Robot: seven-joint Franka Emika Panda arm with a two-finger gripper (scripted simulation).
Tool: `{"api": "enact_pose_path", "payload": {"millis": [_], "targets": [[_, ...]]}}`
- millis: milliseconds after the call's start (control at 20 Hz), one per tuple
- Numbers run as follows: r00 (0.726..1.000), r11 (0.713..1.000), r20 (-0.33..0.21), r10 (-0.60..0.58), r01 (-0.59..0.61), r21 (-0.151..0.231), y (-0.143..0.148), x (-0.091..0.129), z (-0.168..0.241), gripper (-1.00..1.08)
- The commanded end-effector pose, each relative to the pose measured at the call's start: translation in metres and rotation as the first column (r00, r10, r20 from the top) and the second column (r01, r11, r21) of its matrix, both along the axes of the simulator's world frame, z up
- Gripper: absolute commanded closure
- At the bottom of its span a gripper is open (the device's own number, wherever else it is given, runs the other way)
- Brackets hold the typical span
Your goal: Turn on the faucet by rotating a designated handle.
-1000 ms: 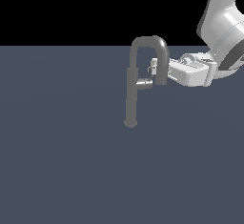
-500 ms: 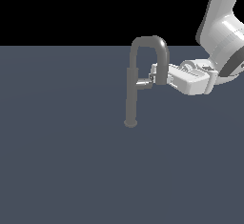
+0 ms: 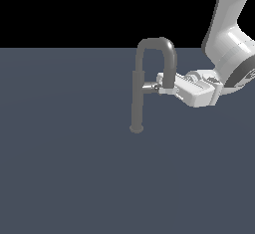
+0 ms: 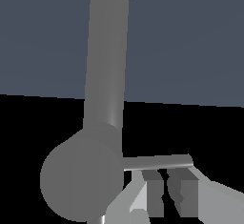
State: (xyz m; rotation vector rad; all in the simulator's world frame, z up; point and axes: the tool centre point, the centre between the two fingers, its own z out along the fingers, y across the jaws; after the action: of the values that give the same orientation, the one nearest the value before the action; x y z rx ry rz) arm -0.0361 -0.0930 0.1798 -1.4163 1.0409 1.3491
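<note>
While the arm reaches in from the exterior view's right, the gripper [image 3: 160,85] sits at the handle [image 3: 151,86] of the faucet [image 3: 138,93], roughly at mid-height of the column. Faucet stands upright on the flat grey floor [image 3: 64,168], well away from its edges, round base down; gooseneck arches over from the column top toward the exterior view's right, and its thicker nozzle hangs in front of the gripper body, partly hiding it. Handle: short shiny stub on the column with a thin rod running out toward the gripper. Wrist view: column [image 4: 107,56] runs away from the camera, a rounded grey bulk close to the lens, the lever rod [image 4: 157,161] lying across just over the two fingers [image 4: 182,189]. Fingers appear set close together with only a narrow gap; contact with the rod cannot be confirmed, so grip state: cannot tell.
</note>
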Motion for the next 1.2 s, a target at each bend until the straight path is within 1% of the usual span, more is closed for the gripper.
{"api": "enact_pose_path", "payload": {"millis": [0,100,150,750,800,850,1150], "targets": [[0.999,1.0,-0.045,-0.015,0.014,-0.005,-0.002,-0.006,-0.036,1.08],[0.999,1.0,-0.05,-0.016,0.016,-0.006,-0.002,-0.006,-0.042,1.08],[1.0,1.0,0.009,-0.001,0.001,0.0,-0.002,0.004,-0.003,1.08],[0.999,1.0,-0.049,-0.016,0.015,-0.005,0.003,0.016,-0.059,1.08],[0.999,1.0,-0.049,-0.016,0.015,-0.005,0.003,0.016,-0.059,1.08],[1.0,1.0,-0.016,0.018,-0.018,0.021,-0.006,0.008,-0.014,1.08],[1.0,1.0,-0.03,0.005,-0.005,0.011,0.0,0.022,-0.034,1.08]]}}
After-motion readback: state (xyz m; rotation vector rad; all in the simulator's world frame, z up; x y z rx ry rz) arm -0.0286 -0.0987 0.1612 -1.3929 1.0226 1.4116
